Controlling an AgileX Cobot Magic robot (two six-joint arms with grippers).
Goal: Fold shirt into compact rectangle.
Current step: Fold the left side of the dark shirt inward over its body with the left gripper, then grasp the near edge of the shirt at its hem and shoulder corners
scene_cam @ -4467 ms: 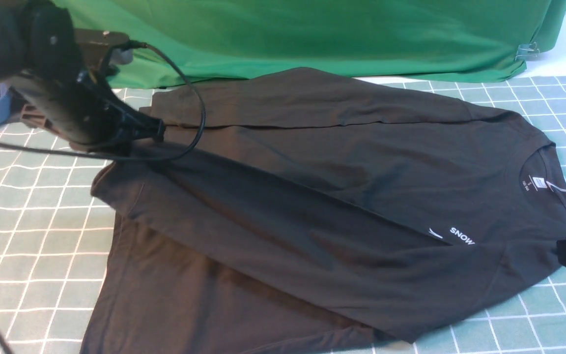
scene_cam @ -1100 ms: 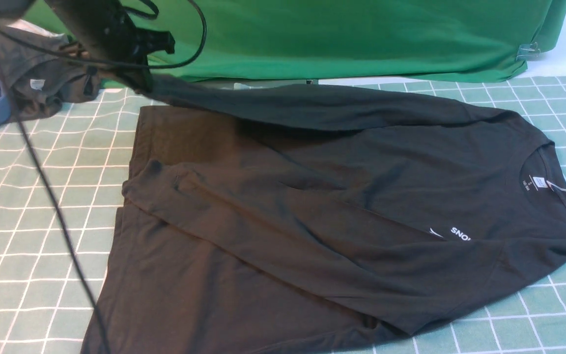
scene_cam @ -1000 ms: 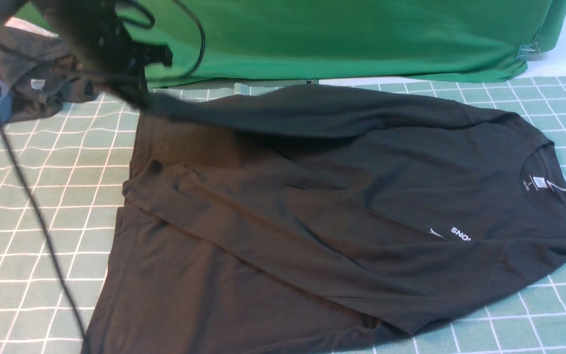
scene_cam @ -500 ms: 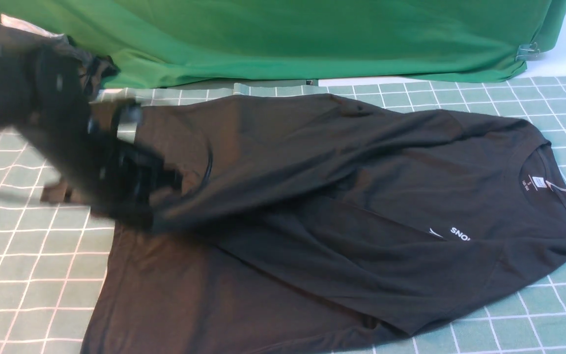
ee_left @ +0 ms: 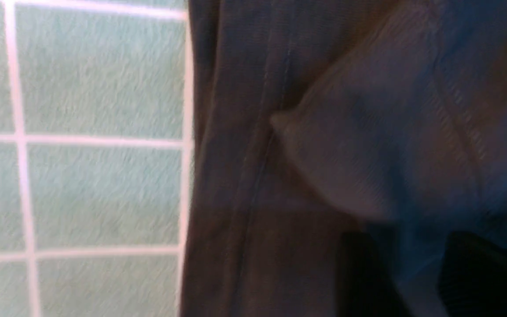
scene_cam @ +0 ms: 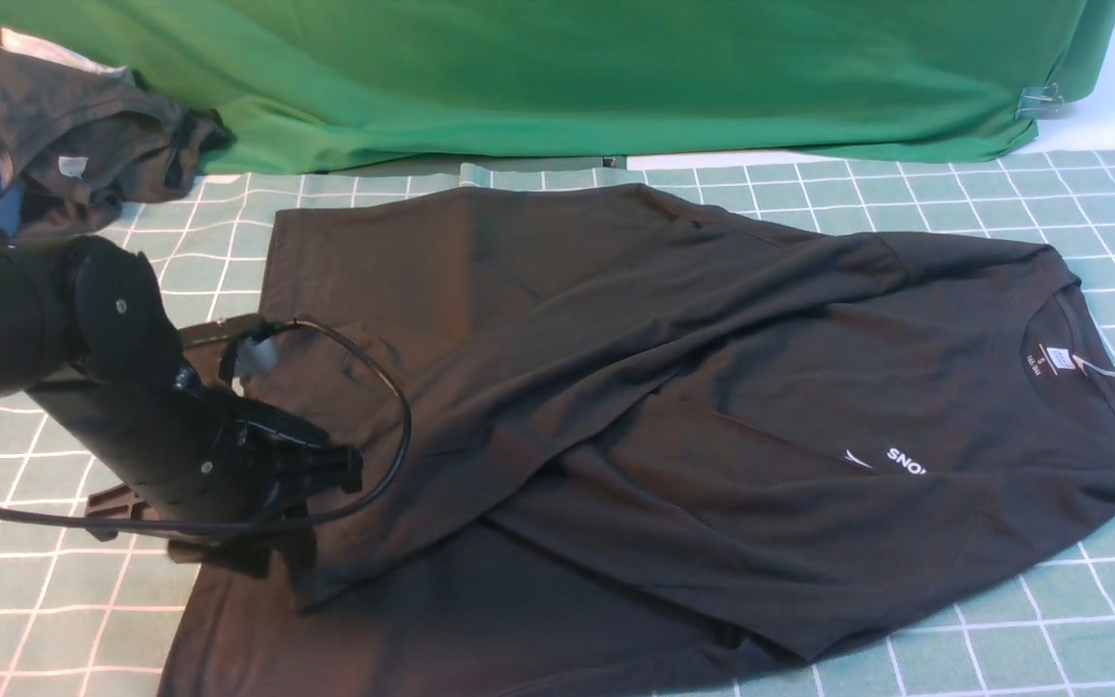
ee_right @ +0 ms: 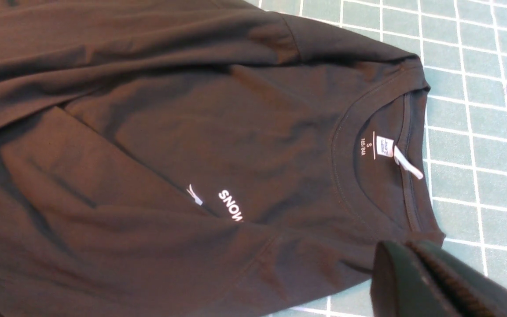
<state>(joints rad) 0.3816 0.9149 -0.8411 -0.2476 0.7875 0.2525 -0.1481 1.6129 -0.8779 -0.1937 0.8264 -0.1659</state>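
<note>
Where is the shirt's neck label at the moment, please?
In the front view the neck label sits inside the collar at the right end of the shirt, above and right of the white SNOW print.

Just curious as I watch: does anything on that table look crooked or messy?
Yes. The shirt lies about square to the grid of the checked cloth, but its sleeves cross its body unevenly with wrinkles. A crumpled grey garment sits at the far left.
</note>
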